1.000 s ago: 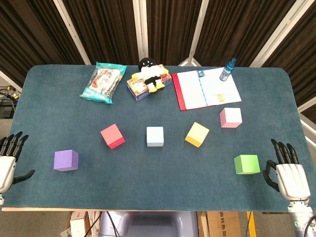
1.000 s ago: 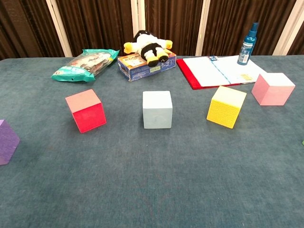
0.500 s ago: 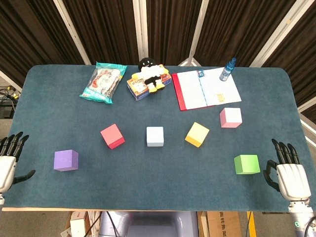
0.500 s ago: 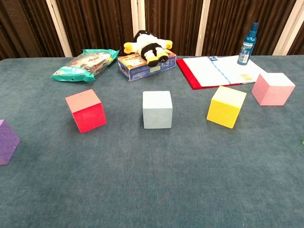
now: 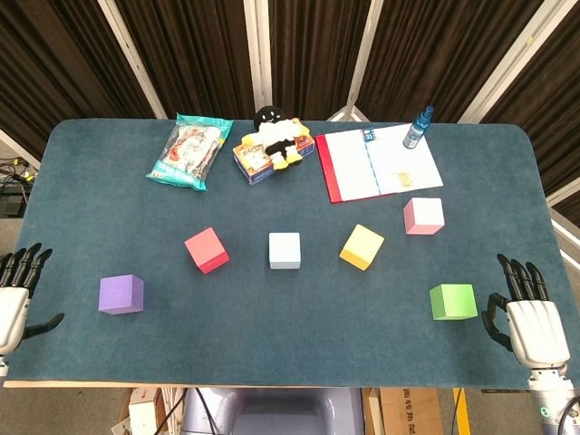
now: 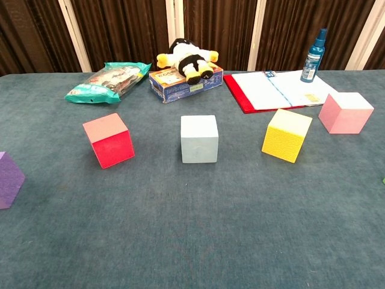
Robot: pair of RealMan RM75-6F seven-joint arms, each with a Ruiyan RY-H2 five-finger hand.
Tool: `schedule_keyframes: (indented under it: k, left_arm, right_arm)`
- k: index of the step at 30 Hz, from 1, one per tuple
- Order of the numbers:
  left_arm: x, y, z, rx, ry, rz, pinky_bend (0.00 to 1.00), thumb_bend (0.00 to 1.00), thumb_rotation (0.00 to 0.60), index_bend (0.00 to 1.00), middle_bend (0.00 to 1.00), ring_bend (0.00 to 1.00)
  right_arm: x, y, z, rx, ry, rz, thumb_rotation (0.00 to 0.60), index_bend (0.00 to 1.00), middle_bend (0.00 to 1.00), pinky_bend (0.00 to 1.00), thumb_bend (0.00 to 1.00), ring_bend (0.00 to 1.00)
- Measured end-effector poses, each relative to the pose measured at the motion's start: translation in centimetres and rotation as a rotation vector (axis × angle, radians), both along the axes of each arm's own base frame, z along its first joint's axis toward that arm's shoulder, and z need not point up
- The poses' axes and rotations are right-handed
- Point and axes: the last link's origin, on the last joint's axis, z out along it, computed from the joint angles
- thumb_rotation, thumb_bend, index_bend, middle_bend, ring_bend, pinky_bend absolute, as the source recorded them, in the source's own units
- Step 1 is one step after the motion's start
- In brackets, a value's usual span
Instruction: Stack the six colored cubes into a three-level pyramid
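Six cubes sit scattered and unstacked on the blue table (image 5: 299,317), while the left hand (image 5: 13,299) and right hand (image 5: 530,317) rest empty at the near corners, fingers spread.

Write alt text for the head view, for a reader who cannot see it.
Six cubes lie apart and unstacked on a blue table: purple cube, red cube, pale blue cube, yellow cube, pink cube, green cube. The left hand and right hand wait open at the near corners. Along the far edge are a snack bag, plush toy, open binder and spray bottle.
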Motion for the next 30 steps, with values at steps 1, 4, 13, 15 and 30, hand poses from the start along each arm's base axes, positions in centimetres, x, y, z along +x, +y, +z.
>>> schedule_keyframes:
  k: [1, 4, 13, 15, 30]
  left_arm:
    - [0.0, 0.0, 0.0, -0.002, 0.0, 0.001, 0.0, 0.02, 0.6, 0.0, 0.0, 0.0]
    - [0.1, 0.1, -0.1, -0.011, -0.001, 0.003, 0.0, 0.02, 0.6, 0.0, 0.0, 0.0]
    - [2.2, 2.5, -0.3, -0.039, -0.007, -0.036, 0.03, 0.02, 0.6, 0.0, 0.05, 0.0]
    - [3.3, 3.6, -0.5, -0.055, -0.027, -0.048, 0.03, 0.03, 0.6, 0.0, 0.06, 0.0]
    - [13.8, 12.4, -5.8, -0.177, -0.068, -0.052, 0.03, 0.08, 0.6, 0.0, 0.01, 0.0]
  right_arm:
    - [0.0, 0.0, 0.0, 0.0, -0.002, -0.001, 0.6, 0.0, 0.0, 0.0, 0.39, 0.0]
    - [-0.1, -0.1, -0.1, 0.001, -0.014, -0.01, 0.6, 0.0, 0.0, 0.0, 0.39, 0.0]
    - [0.0, -0.3, -0.2, 0.013, -0.05, -0.02, 0.6, 0.0, 0.0, 0.0, 0.39, 0.0]
    - [0.1, -0.4, -0.4, 0.02, -0.064, -0.026, 0.6, 0.0, 0.0, 0.0, 0.39, 0.0]
    - [-0.3, -0.8, -0.1, 0.029, -0.123, -0.062, 0.6, 0.0, 0.0, 0.0, 0.39, 0.0]
